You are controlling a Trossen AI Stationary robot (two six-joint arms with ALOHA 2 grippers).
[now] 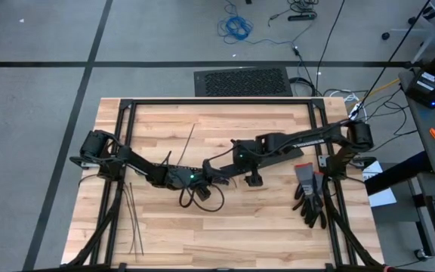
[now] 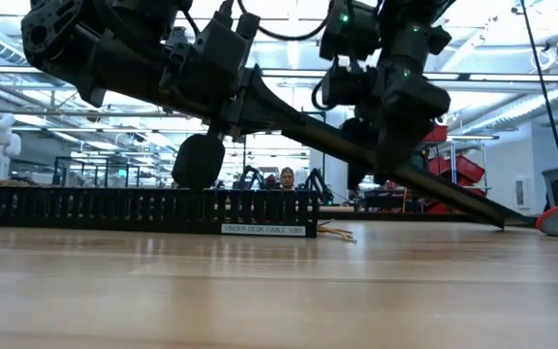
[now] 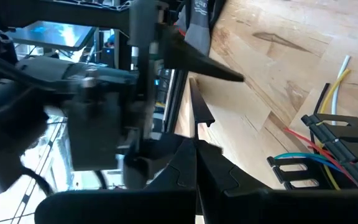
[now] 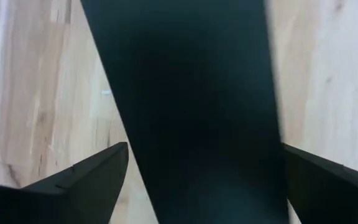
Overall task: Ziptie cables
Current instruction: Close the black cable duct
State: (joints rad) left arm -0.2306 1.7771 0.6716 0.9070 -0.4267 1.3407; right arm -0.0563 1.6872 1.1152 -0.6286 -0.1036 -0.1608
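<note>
Cables lie in the black duct on the table. The left gripper is clenched on the end of the long black duct cover. The right gripper spreads wide around the cover.

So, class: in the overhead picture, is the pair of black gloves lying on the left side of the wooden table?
No: the black gloves lie near the table's right edge.

We see two dark, matte arms of boxy jointed segments, with black cables looping off them and small green lights glowing near the wrists. The right fingers are flat black wedges with bevelled edges.
</note>
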